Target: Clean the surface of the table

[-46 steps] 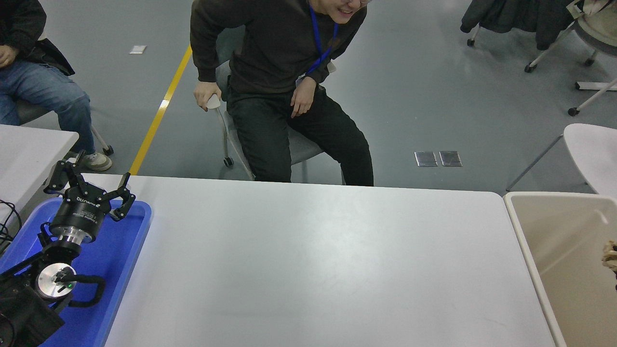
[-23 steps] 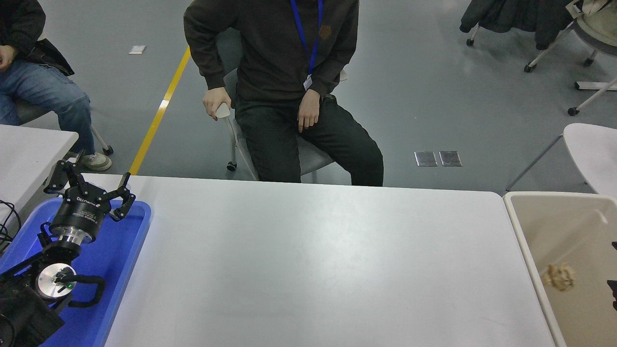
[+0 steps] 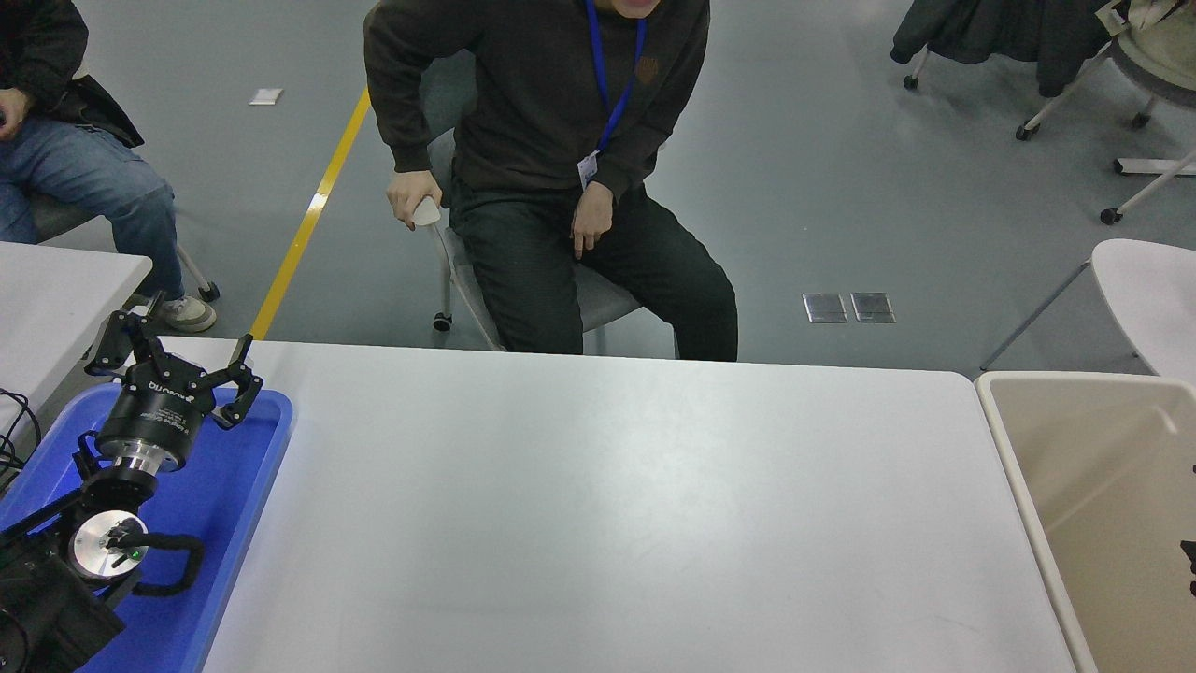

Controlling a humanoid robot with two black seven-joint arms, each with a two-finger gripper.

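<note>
While the left gripper (image 3: 177, 360) is parked over the blue tray (image 3: 238, 495) at the near left, its fingers are spread wide and hold nothing. At the right edge only a small dark piece shows above the beige bin (image 3: 1028, 467); it may be the right arm, and I cannot tell if its gripper is open. Between tray and bin lies the table surface (image 3: 607, 505), which looks bare. Beyond the far edge a person (image 3: 551, 140) sits on a chair. I think a wide sweep could reach toward this person, because the chair stands near the table.
</note>
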